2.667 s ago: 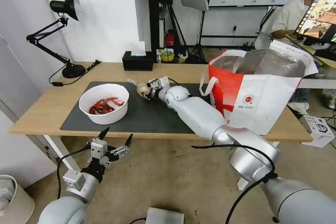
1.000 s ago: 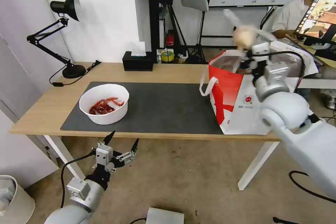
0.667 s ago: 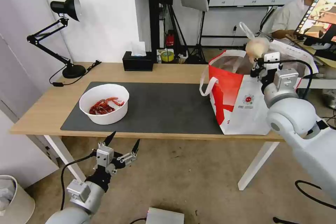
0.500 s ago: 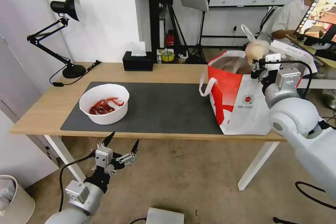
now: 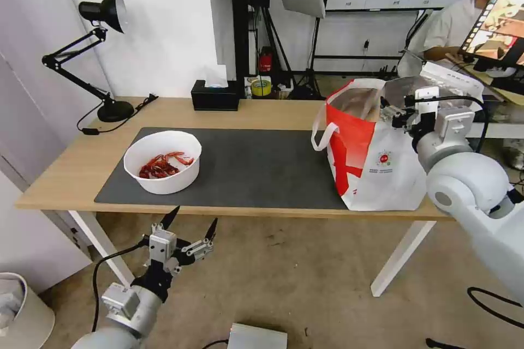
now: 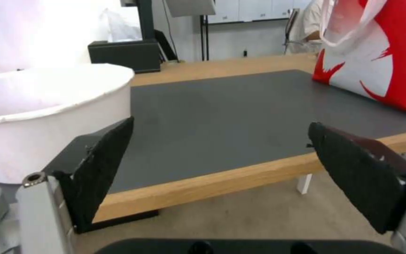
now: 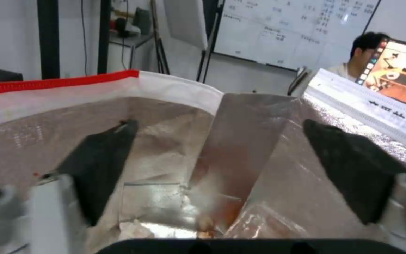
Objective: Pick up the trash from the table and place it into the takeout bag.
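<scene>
Release is judged the step in hand. From the head view, the right gripper point(image 5: 397, 113) is seen at the mouth of the takeout bag point(image 5: 382, 169), while the white bowl of crayfish shells point(image 5: 162, 161) sits on the mat of the table point(image 5: 262, 112). The left gripper point(image 5: 188, 224) is held in front of the table edge, spread. In the left wrist view, its fingers point(image 6: 102, 165) are parted and empty, the bowl rim point(image 6: 53, 92) close by. In the right wrist view, the fingers point(image 7: 102, 160) are spread wide over the foil lining point(image 7: 245, 141), nothing held; scraps lie at the bottom. Withdrawal is best made straight up, so the rim is not snagged.
</scene>
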Available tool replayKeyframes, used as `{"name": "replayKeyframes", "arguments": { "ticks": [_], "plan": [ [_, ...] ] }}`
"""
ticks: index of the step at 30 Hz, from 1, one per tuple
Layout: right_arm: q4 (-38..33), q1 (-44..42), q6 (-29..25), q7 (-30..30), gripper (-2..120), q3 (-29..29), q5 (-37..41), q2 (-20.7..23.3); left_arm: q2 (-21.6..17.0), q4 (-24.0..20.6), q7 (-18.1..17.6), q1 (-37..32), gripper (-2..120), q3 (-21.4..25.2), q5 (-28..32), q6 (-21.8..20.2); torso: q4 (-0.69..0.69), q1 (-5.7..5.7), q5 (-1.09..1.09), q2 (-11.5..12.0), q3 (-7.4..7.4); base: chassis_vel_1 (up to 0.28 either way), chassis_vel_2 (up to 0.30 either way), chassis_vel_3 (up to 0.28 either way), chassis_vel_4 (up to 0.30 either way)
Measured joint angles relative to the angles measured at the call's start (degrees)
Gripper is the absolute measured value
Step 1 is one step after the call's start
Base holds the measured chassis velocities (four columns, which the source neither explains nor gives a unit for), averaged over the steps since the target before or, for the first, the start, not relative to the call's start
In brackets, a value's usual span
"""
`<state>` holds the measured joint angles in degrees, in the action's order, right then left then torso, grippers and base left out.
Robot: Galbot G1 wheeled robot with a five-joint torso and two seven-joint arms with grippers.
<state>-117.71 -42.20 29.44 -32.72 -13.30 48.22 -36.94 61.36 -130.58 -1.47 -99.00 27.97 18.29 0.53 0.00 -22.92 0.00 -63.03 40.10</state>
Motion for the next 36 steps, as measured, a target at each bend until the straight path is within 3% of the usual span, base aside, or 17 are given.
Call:
{"name": "replayKeyframes", "arguments": {
  "ticks": [5, 8, 11, 14, 18, 25, 36],
  "plan": [
    [0.0, 0.3, -2.5, 2.6, 100, -0.2, 0.9, 0.1, -0.1, -0.1, 0.0, 0.1, 100, 0.2, 0.0, 0.0, 0.00, 0.00, 0.00, 0.0, 0.00, 0.000, 0.000, 0.000, 0.000],
    [-1.3, 0.7, -10.6, 8.6, 100, -0.1, 6.8, 0.1, -0.2, -0.1, 0.0, 0.2, 100, 0.5, 0.2, 0.0, 0.01, 0.00, -0.01, 0.0, 0.00, 0.000, 0.000, 0.000, 0.000],
    [-2.0, 0.6, -12.5, 10.9, 100, 0.1, 8.3, 0.1, -0.2, -0.1, 0.0, 0.3, 100, 0.6, 0.2, 0.0, 0.00, 0.00, 0.00, 0.0, 0.00, 0.000, 0.000, 0.000, 0.000],
    [-5.6, -3.2, -16.9, 20.7, 100, 1.1, 12.4, 1.2, -0.2, -0.1, 0.0, 0.8, 100, 0.9, 0.6, 0.1, 0.01, -0.01, -0.01, 0.0, 0.00, 0.000, 0.000, 0.000, 0.000],
    [-8.7, -7.6, -18.6, 24.2, 100, 2.8, 12.2, 2.0, -0.3, 0.2, 0.0, 1.4, 100, 1.4, 1.1, 0.1, 0.00, 0.00, -0.01, 0.0, 0.00, 0.000, 0.000, 0.000, 0.000],
    [-10.9, -17.2, -22.0, 24.3, 100, 5.0, 5.9, 0.8, -0.2, 0.4, 0.0, 1.8, 100, 1.6, 1.3, 0.2, 0.00, 0.00, 0.01, 0.0, 0.00, 0.000, 0.000, 0.000, 0.000],
    [-8.7, -34.3, -29.8, 20.8, 100, 2.4, -7.1, -3.7, -0.5, 0.9, 0.0, 2.0, 100, 1.9, 1.6, 0.7, 0.00, 0.00, 0.00, 0.0, 0.00, 0.000, 0.000, 0.000, 0.000]
  ]
}}
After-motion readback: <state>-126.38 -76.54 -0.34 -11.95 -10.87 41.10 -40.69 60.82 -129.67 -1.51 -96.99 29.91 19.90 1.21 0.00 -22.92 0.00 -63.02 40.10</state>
